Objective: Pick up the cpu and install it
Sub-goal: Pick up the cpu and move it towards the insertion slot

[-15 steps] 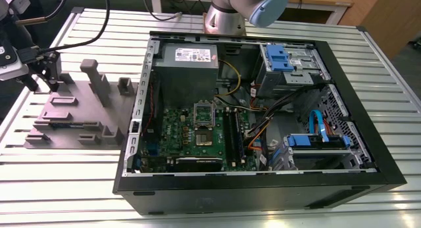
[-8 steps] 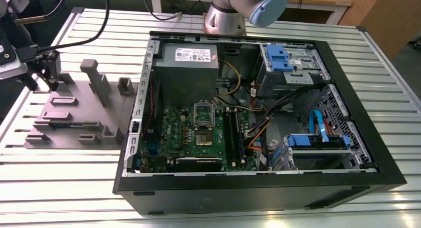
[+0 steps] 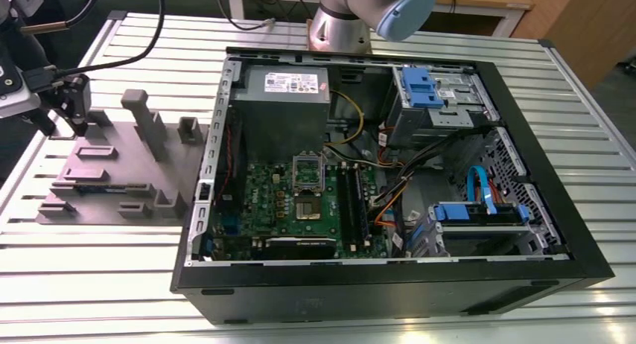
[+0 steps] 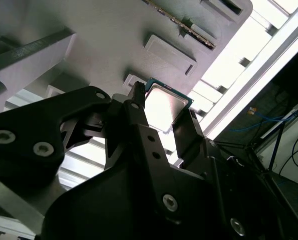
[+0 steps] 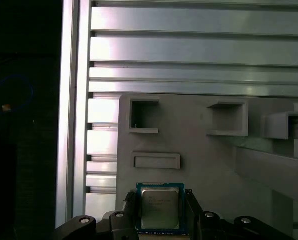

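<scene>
My gripper (image 3: 65,112) hangs over the far corner of the grey fixture block (image 3: 100,173), which lies on the slatted aluminium table (image 3: 119,284) by the table edge at the exterior view's left.

In both wrist views my two black fingers (image 5: 193,211) are drawn in narrow against opposite edges of the cpu (image 5: 160,207), so I am holding it between them. It is a small square chip with a dull silver lid and a thin green rim, and its lid faces the first wrist camera. In the second wrist view the cpu (image 4: 165,106) sits at my fingertips with the block's pale pockets and ribs behind it. I cannot tell whether the chip's underside touches the block or hangs just clear of it.

The block carries several upright posts and shallow rectangular pockets. Two open square pockets and one narrow raised bar lie just beyond the chip in the first wrist view.

The open computer case (image 3: 398,284) lies on its side in the middle of the table, well apart from me. Inside it are the green motherboard (image 3: 298,217) and the shiny oblong socket frame (image 3: 309,172). The grey power supply (image 3: 283,87) sits at the case's far edge. My arm's base (image 3: 343,27) stands at the table's far edge, behind the case.
</scene>
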You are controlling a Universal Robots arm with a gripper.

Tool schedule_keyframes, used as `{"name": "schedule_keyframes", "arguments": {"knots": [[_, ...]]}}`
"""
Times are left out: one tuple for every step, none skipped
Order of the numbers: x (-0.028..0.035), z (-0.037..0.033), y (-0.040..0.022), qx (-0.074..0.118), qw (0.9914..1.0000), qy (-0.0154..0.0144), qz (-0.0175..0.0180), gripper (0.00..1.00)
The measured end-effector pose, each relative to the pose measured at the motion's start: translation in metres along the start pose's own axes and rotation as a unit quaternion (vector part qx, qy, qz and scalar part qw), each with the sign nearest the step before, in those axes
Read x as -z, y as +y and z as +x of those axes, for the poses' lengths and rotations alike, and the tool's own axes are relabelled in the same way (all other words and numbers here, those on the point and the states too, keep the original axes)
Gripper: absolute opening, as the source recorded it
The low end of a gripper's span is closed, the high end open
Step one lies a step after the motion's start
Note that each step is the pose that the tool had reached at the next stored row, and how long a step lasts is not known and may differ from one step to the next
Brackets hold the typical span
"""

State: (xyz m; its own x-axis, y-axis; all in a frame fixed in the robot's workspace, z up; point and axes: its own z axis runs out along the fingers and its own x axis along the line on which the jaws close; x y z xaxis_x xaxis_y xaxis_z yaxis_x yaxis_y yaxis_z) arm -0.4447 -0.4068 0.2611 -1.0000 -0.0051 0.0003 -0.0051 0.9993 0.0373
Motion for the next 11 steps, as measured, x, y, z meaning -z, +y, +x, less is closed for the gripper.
{"name": "schedule_keyframes", "arguments": {"knots": [[0.0002,0.0000,0.0000,0.000,1.00000,0.0000,0.0000,0.47],[0.0004,0.0000,0.0000,0.000,1.00000,0.0000,0.0000,0.47],[0.0006,0.0000,0.0000,0.000,1.00000,0.0000,0.0000,0.47],[0.0008,0.0000,0.0000,0.000,1.00000,0.0000,0.0000,0.47],[0.0008,0.0000,0.0000,0.000,1.00000,0.0000,0.0000,0.47],[0.0009,0.0000,0.0000,0.000,1.00000,0.0000,0.0000,0.47],[0.0013,0.0000,0.0001,0.000,1.00000,0.0001,0.0001,0.47],[0.0015,0.0000,0.0001,0.000,1.00000,0.0001,0.0000,0.47],[0.0017,0.0000,0.0001,0.000,1.00000,0.0000,0.0000,0.47],[0.0027,0.0000,0.0001,0.000,1.00000,0.0000,0.0000,0.47],[0.0035,0.0000,0.0001,0.000,1.00000,0.0000,0.0000,0.47]]}}
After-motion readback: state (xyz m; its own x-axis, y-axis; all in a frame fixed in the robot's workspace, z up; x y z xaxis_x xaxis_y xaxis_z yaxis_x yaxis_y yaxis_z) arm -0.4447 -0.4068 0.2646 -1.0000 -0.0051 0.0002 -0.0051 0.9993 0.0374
